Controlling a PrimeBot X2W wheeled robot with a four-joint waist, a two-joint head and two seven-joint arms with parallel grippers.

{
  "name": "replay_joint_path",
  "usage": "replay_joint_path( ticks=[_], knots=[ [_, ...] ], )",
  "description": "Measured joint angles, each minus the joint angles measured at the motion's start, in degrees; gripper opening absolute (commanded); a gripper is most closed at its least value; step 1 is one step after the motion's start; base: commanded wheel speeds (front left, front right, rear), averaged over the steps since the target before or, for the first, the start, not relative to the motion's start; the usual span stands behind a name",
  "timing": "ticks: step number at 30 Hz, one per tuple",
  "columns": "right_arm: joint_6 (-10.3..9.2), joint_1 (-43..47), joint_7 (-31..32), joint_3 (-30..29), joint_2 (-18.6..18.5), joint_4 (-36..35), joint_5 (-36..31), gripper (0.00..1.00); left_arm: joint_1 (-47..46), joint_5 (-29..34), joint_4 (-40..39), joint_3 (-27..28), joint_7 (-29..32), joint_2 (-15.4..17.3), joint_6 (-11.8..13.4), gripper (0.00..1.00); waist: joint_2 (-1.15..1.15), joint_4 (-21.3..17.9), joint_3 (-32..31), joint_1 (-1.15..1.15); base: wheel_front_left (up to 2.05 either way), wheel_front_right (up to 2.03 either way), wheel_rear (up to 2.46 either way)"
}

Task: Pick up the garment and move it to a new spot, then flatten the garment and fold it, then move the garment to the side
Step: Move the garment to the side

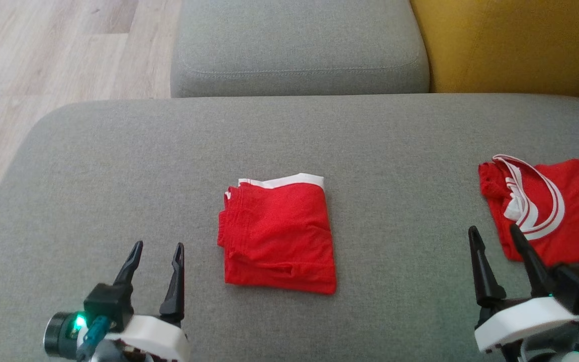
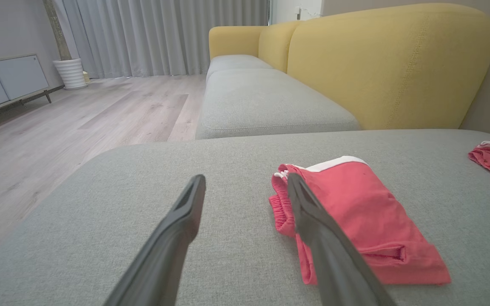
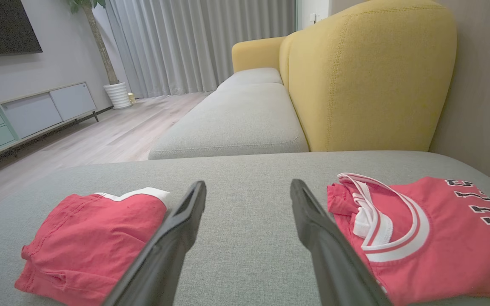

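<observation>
Left gripper (image 1: 159,245): nearest, at the lower left over the grey cushion (image 1: 118,166); its two dark fingers stand apart with nothing between them.
Right gripper (image 1: 492,229): nearest, at the lower right; fingers spread wide and empty, its right finger overlapping the near edge of the red jersey (image 1: 556,211) in the head view, though contact cannot be told.
Folded red garment (image 1: 278,236): lies in a neat rectangle in the middle of the cushion, between the two grippers and a little farther off; a white band shows along its far edge, and it is just right of the left gripper's fingers.
Red jersey: flat at the right edge of the cushion, well apart from the folded garment, with a white-trimmed neckline towards the left and dark lettering at the right.
Far seat cushion (image 1: 299,50): grey, beyond the near one.
Yellow backrest (image 1: 510,45): far right.
Wooden floor (image 1: 43,60): far left.
Curtains (image 2: 164,34): pale, farthest back.
</observation>
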Motion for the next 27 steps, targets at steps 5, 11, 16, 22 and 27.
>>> replay_joint_path(
  ticks=[5,11,16,22,27],
  knots=[
    [0.0,0.01,-0.01,0.0,0.01,0.02,0.43,1.0,-0.02,-0.01,0.0,-0.2,0.0,0.04,0.04,1.0,0.0,0.09,0.06,0.0,0.0,0.0,0.0],
    [0.0,0.0,-0.02,-0.21,0.01,0.32,0.47,1.0,-0.42,-0.01,0.01,-0.51,0.0,0.07,0.04,1.0,0.0,0.63,0.44,0.0,0.0,0.0,0.0],
    [0.0,-0.04,0.25,-0.77,0.01,1.71,0.49,1.0,-2.35,-0.01,0.2,-1.15,-0.01,-0.02,-0.12,1.0,0.0,2.66,1.41,0.0,0.0,0.0,0.0],
    [0.0,-2.28,0.42,1.34,0.03,8.46,1.04,1.0,-7.44,0.0,0.64,-2.61,-0.89,-1.07,-1.15,1.0,0.0,6.34,3.96,0.0,0.0,0.0,0.0],
    [0.0,-8.89,-0.19,5.6,0.01,17.15,1.83,1.0,-12.08,0.0,1.85,-3.65,-2.46,-3.45,-2.14,1.0,0.0,10.32,7.06,0.0,0.0,0.0,0.0]
  ],
)
